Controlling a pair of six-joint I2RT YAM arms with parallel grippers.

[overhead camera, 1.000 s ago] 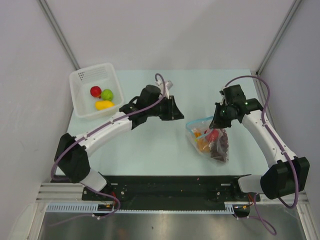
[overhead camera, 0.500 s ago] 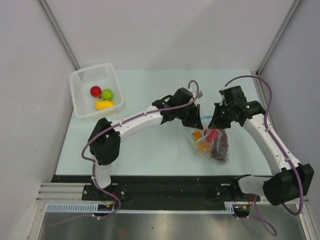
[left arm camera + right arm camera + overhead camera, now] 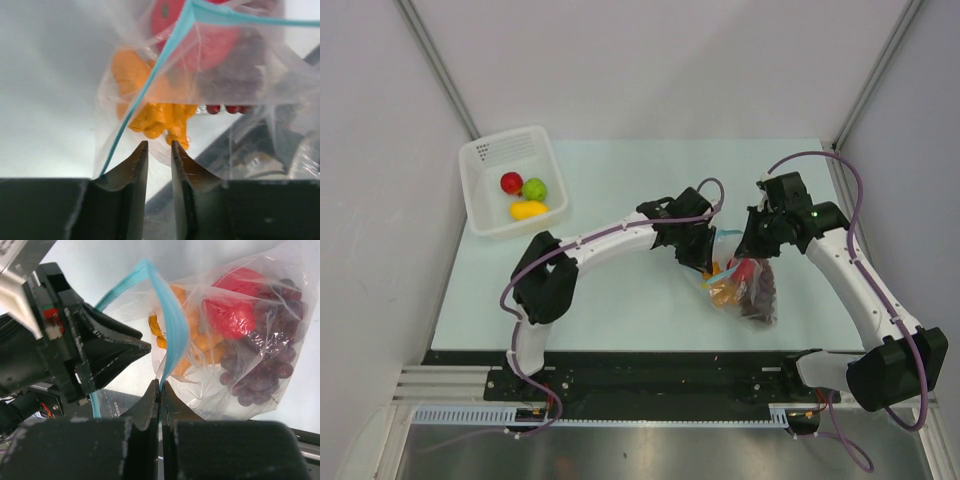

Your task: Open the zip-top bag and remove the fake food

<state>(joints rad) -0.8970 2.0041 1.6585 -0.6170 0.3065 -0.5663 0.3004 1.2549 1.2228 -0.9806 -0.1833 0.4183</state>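
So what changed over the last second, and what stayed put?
The left gripper swung right from mid-table to the zip-top bag, jaws narrowly apart just short of the orange piece. The right gripper stayed shut on the zip strip; basket and its fruits unchanged.

The pale mint-green table [image 3: 620,290] carries a white perforated plastic basket [image 3: 556,170] at its far left corner. Right of centre, the bottom of a clear crinkly plastic zip-top bag [image 3: 757,302] rests on it.
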